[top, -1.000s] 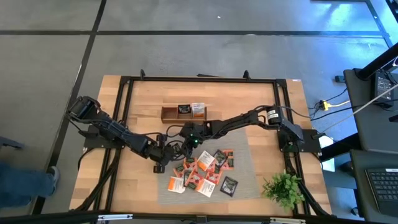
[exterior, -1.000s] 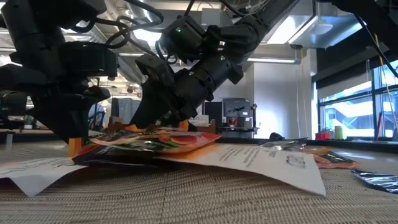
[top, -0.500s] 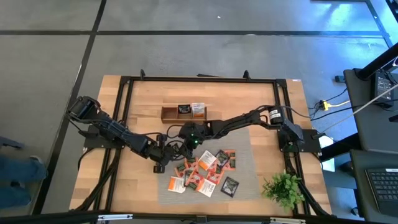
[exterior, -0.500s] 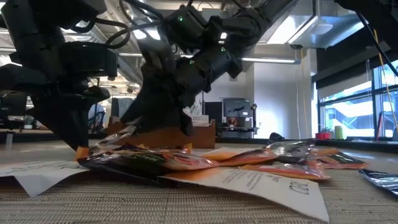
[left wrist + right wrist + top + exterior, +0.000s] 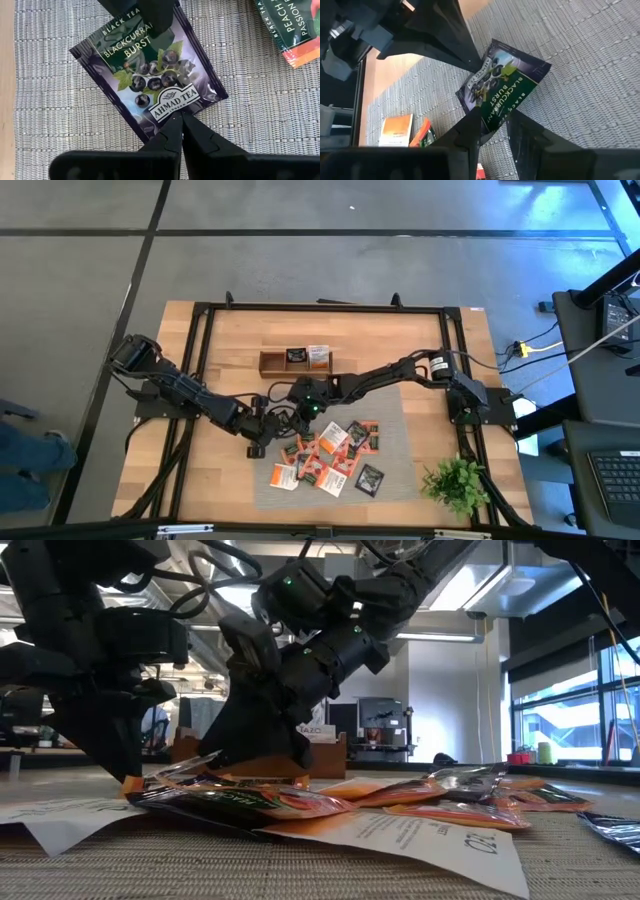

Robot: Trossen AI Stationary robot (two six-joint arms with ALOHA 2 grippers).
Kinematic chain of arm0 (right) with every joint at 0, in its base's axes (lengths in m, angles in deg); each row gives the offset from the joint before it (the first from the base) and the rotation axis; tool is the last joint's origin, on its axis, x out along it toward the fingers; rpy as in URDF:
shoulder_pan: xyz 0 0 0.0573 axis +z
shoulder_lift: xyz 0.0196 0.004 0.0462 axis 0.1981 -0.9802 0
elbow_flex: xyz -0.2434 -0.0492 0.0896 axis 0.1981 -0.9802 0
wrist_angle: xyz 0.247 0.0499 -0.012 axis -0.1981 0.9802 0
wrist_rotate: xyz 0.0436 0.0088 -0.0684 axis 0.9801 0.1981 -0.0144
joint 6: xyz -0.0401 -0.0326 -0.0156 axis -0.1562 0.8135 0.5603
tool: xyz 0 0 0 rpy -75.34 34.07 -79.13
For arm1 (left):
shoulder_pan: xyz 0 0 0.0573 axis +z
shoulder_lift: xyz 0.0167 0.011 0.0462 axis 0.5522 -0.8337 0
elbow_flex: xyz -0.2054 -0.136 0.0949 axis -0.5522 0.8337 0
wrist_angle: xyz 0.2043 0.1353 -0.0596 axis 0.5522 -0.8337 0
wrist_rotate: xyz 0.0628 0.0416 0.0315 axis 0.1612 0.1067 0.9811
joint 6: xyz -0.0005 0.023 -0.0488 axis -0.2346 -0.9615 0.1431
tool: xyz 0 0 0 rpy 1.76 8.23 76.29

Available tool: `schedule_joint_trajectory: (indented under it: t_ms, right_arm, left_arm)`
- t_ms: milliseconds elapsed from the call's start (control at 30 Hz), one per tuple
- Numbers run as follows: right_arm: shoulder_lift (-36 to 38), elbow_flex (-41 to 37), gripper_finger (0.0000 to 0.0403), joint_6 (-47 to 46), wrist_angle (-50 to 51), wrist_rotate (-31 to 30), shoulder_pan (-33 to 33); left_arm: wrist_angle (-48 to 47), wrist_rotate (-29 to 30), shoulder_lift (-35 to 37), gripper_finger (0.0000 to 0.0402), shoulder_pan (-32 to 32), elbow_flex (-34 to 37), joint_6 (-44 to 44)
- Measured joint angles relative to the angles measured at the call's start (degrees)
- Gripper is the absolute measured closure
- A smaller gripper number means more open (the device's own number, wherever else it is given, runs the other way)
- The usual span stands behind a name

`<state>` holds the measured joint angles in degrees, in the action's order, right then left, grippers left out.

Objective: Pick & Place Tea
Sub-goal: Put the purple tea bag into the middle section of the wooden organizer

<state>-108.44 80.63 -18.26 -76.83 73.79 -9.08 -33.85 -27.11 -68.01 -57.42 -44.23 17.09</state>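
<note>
High view, arms: the left gripper (image 5: pixel 268 423) and the right gripper (image 5: pixel 290 402) meet near the middle of the bench, right at the left edge of the grey woven mat (image 5: pixel 400 430).
High view, tea: the pile of tea sachets (image 5: pixel 325 455) sits spread on the mat toward the front edge, mixed orange, white and dark ones.
High view, tray: the wooden tray (image 5: pixel 295 361) lies toward the back edge, with a dark sachet and an orange-and-white one already inside.
High view, plant: small green plant (image 5: pixel 457 481) in the front right corner.
Low view: both grippers are down low over the near end of the pile, with crinkly packets (image 5: pixel 250 802) under them; honestly hard to tell here which one touches what.
Left wrist view: the left gripper (image 5: pixel 181 120) has its two dark tips pressed together on the middle of an edge of the dark blackcurrant sachet (image 5: pixel 150 80), which it holds up just over the mat; the right arm's fingers (image 5: pixel 150 15) overlap the opposite end. A peach sachet (image 5: pixel 295 30) lies just beside it.
Right wrist view: the right gripper (image 5: pixel 492 127) has its fingers slightly apart, straddling the edge of the same blackcurrant sachet (image 5: pixel 502 90), so not clearly pinching it. The left gripper's dark tip (image 5: pixel 465 50) comes in on the far edge. An orange sachet (image 5: pixel 397 129) lies farther off on the mat.
</note>
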Motion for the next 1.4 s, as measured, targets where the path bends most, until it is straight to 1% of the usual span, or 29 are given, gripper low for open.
schedule_joint_trajectory:
  t_ms: [167,400,533,667,767,833,900,967,1033,1100,1200,1267,1333,1400]
  right_arm:
    - [0.0,0.0,0.0324,0.0,-0.3,-0.1,0.0]
    - [0.0,0.0,0.0392,1.4,-0.1,-0.1,0.0]
    - [0.0,0.0,0.0392,1.6,-0.1,0.4,0.0]
    - [1.0,0.1,0.0397,4.3,0.7,1.2,-0.1]
    - [2.9,1.7,0.0397,7.6,4.6,1.4,-0.6]
    - [4.6,3.3,0.0397,10.8,10.4,1.2,-1.3]
    - [5.9,6.1,0.0399,15.4,17.0,-1.3,-2.0]
    - [6.8,9.9,0.0399,21.1,25.2,-5.8,-2.6]
    - [6.9,14.5,0.0399,27.8,33.4,-12.1,-3.1]
    - [6.9,19.0,0.0399,34.2,40.4,-19.7,-3.6]
    - [7.0,23.3,0.0399,43.6,45.5,-28.4,-4.4]
    - [7.0,25.5,0.0399,48.8,47.7,-31.4,-5.0]
    - [7.0,26.8,0.0399,52.9,47.8,-31.7,-5.8]
    - [7.0,27.0,0.0399,54.9,46.8,-31.5,-6.7]
  left_arm:
    - [0.0,0.0,0.0,0.0399,0.0,0.0,0.5]
    - [0.0,0.1,0.1,0.0392,0.0,0.0,0.5]
    - [-0.5,-0.3,0.8,0.0395,0.0,-0.3,0.1]
    - [-1.4,-2.8,5.3,0.0396,-0.3,-0.4,-0.7]
    - [-1.2,-2.1,10.0,0.0393,-1.2,-0.5,-2.9]
    - [-1.0,-0.3,13.4,0.0391,-2.0,-0.5,-4.9]
    - [-0.8,1.7,16.8,0.0391,-3.0,-0.6,-6.9]
    - [-0.7,3.4,19.7,0.0393,-3.8,-0.6,-8.5]
    - [-1.5,4.9,22.8,0.0395,-4.4,-0.6,-10.3]
    - [-1.8,5.4,25.2,0.0396,-4.6,-0.6,-12.3]
    - [-2.8,5.8,28.7,0.0394,-4.6,-0.6,-14.1]
    - [-3.4,5.8,30.8,0.0392,-4.6,-0.6,-13.5]
    - [-3.7,5.8,32.3,0.039,-4.6,-0.6,-13.1]
    - [-4.1,5.7,33.3,0.0389,-4.6,-0.6,-13.0]
